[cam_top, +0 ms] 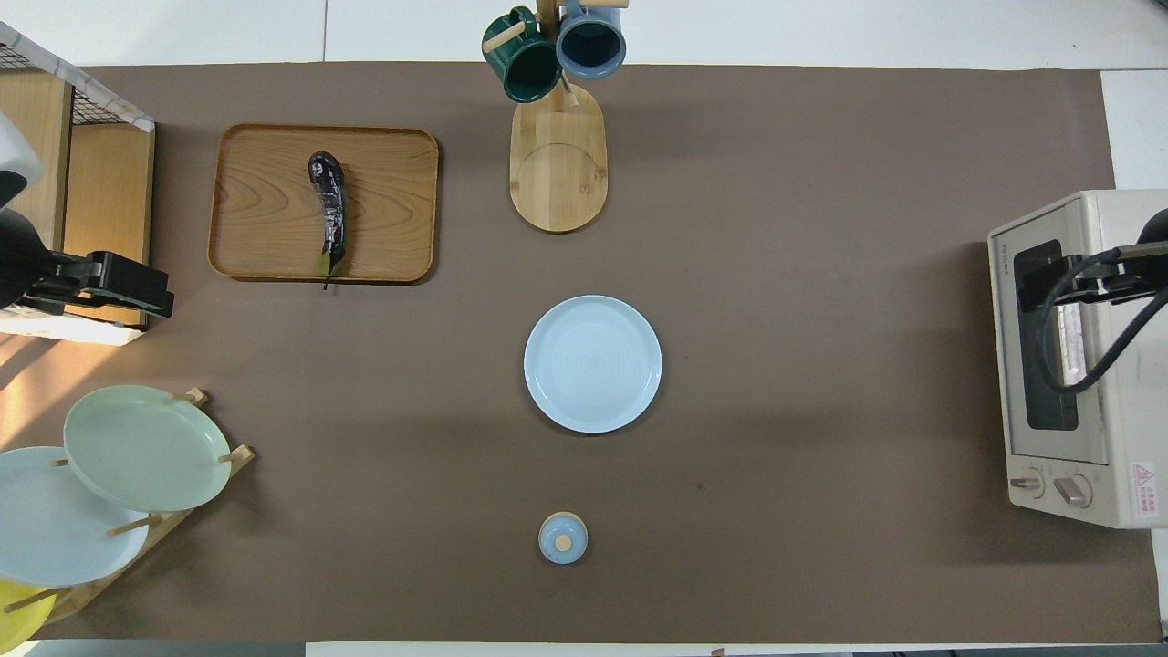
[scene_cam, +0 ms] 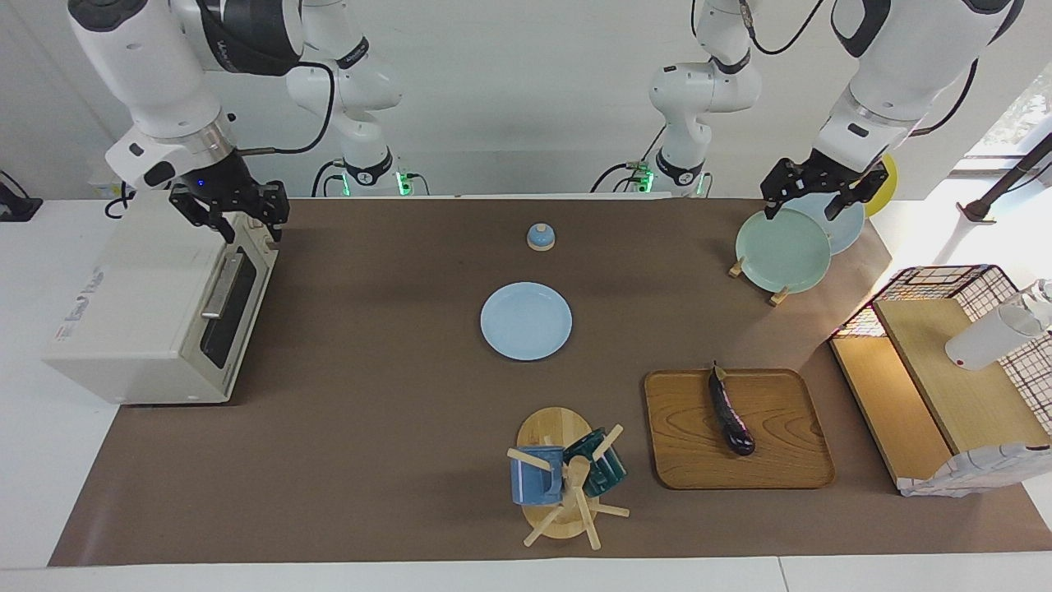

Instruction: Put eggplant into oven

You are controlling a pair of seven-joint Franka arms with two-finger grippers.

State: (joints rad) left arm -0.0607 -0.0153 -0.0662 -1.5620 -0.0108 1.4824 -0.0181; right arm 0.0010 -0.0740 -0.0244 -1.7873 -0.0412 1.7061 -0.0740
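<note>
The eggplant (scene_cam: 730, 411) (cam_top: 328, 214) lies crosswise on a wooden tray (scene_cam: 781, 464) (cam_top: 260, 242) toward the left arm's end of the table. The off-white oven (scene_cam: 140, 312) (cam_top: 1136, 420) stands at the right arm's end with its dark glass door shut. My right gripper (scene_cam: 245, 226) (cam_top: 1031, 287) hangs open and empty over the oven's top front edge, above the door handle. My left gripper (scene_cam: 801, 210) (cam_top: 146, 294) hangs open and empty near the plate rack, apart from the eggplant.
A light blue plate (scene_cam: 526, 321) lies mid-table, with a small blue lidded pot (scene_cam: 540, 237) nearer the robots. A mug tree (scene_cam: 563, 477) stands beside the tray. A rack of plates (scene_cam: 782, 251) and a wire basket with wooden shelves (scene_cam: 945, 370) are at the left arm's end.
</note>
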